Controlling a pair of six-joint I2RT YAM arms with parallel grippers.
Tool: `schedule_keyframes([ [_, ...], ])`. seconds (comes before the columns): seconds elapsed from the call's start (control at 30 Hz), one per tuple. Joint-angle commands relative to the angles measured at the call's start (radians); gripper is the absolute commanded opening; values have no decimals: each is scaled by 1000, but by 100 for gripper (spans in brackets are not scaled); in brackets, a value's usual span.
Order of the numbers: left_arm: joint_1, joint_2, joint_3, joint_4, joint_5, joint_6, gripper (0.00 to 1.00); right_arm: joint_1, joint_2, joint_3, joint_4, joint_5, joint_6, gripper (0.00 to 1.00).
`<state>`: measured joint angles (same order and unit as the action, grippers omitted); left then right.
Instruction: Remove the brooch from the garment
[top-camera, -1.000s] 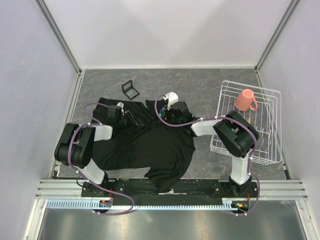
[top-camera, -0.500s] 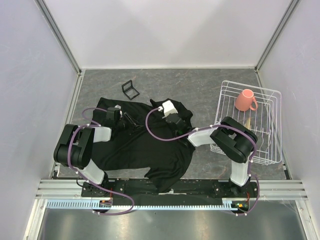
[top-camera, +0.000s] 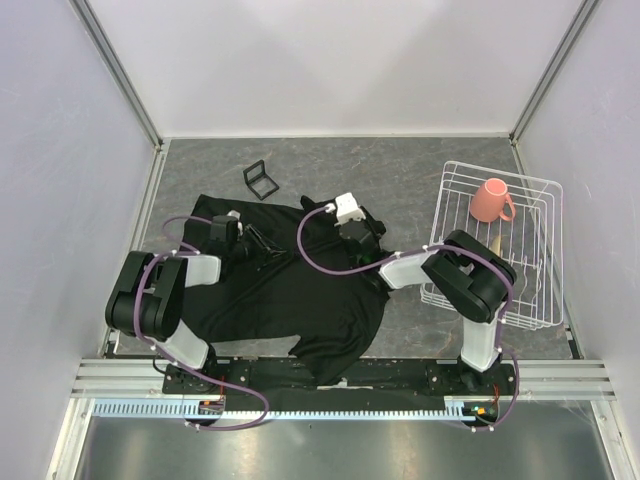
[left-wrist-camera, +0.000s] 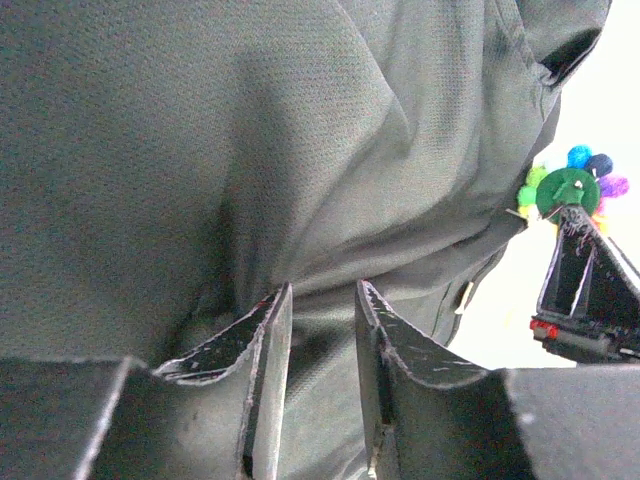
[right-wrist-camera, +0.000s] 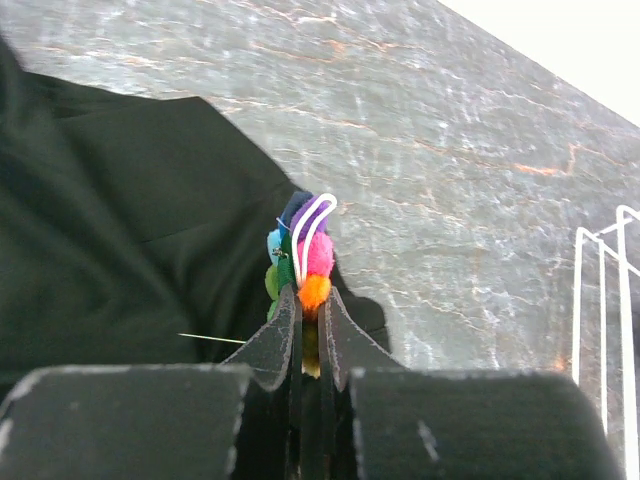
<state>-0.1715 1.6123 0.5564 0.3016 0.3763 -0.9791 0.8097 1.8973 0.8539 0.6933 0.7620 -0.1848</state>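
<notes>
Clamping the brooch (right-wrist-camera: 308, 255) edge-on between the right fingers (right-wrist-camera: 275, 345), just above the garment (top-camera: 290, 290) at its right edge. Holding the left fingers (left-wrist-camera: 265, 340) part open at the garment, toward its left side.

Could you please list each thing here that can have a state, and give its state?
brooch: clamped edge-on in the right gripper; whether its pin is out of the cloth, cannot tell.
garment: crumpled on the table.
left gripper: part open at the garment.
right gripper: shut on the brooch.
mug: resting in the wire rack.
black frame: on the table, apart from the garment.
</notes>
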Motion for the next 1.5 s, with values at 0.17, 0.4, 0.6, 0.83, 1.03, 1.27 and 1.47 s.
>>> schedule_keyframes([
  [0.17,12,-303,-4,-140,-2,111,52,-70,-217,59,-210,-16,105,3],
  [0.4,10,-469,142,-292,201,168,64,-130,-340,192,-583,-435,341,2],
  [0.6,-2,-526,172,-263,458,187,62,-159,-484,96,-577,-1074,479,0],
  [0.83,-68,-609,82,-98,581,154,63,-213,-615,-82,-412,-1417,625,0],
  [1.03,-178,-597,50,-10,575,155,66,-237,-649,-128,-293,-1454,752,0],
  [1.27,-224,-623,-19,83,442,67,67,-250,-662,-196,-105,-1420,898,0],
  [1.47,-227,-580,-58,191,433,-45,68,-250,-652,-214,-3,-1425,976,0],
])
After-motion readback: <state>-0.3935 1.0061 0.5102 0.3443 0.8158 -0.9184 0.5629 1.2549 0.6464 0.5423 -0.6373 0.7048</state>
